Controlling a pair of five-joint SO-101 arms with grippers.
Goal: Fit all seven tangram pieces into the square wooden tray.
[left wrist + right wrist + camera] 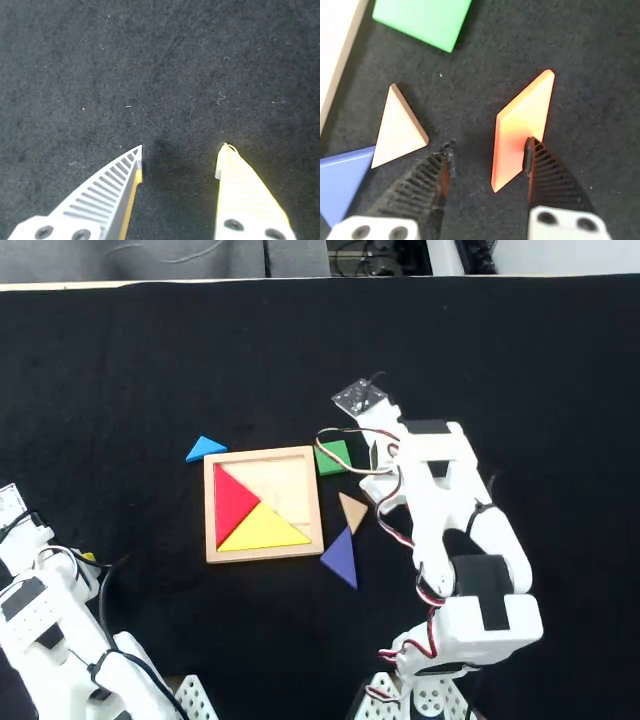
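Observation:
The square wooden tray [263, 555] lies mid-table and holds a red triangle [232, 502] and a yellow triangle [264, 531]. Outside it lie a small blue triangle [205, 448], a green square [333, 457], a tan triangle [353, 510] and a purple-blue triangle [342, 558]. An orange parallelogram [522, 125] lies flat on the cloth beside the tan triangle [397, 127]. My right gripper [488, 148] stands open low over it, one fingertip [529, 155] over the orange piece's edge. My left gripper [182, 149] is open over bare cloth.
Black cloth covers the table. The left arm [40, 610] sits at the near left corner, far from the tray. The right arm [440, 510] stands just right of the tray, over the loose pieces. The table's far edge [300, 280] runs along the back.

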